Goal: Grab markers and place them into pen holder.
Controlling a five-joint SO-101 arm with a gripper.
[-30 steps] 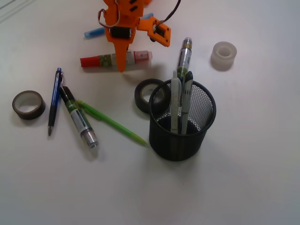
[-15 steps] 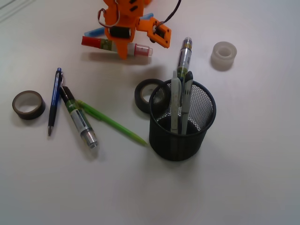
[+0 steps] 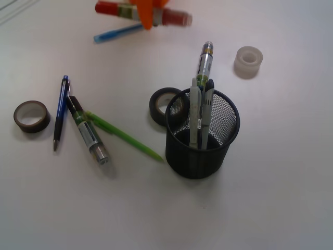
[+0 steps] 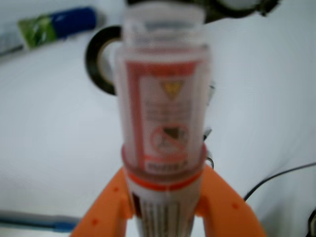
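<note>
The orange jaws (image 3: pixel 147 13) were pinching the fat red marker with the green-and-white label (image 3: pixel 140 13) near its middle, up off the white desk (image 3: pixel 270 156) at the far edge, well apart from the black wire-mesh pen holder (image 3: pixel 202 136); the wrist view showed the marker's clear cap (image 4: pixel 163 84) sticking out past the two orange fingers (image 4: pixel 111 210). The marker looked light, stiff and smooth, so I think it could slip or tip if held near one end; the middle looked like the best place to hold it. A black marker with a silvery cap (image 3: pixel 87 130) lay on the desk to the left; another marker (image 3: pixel 204 62) lay just behind the holder.
</note>
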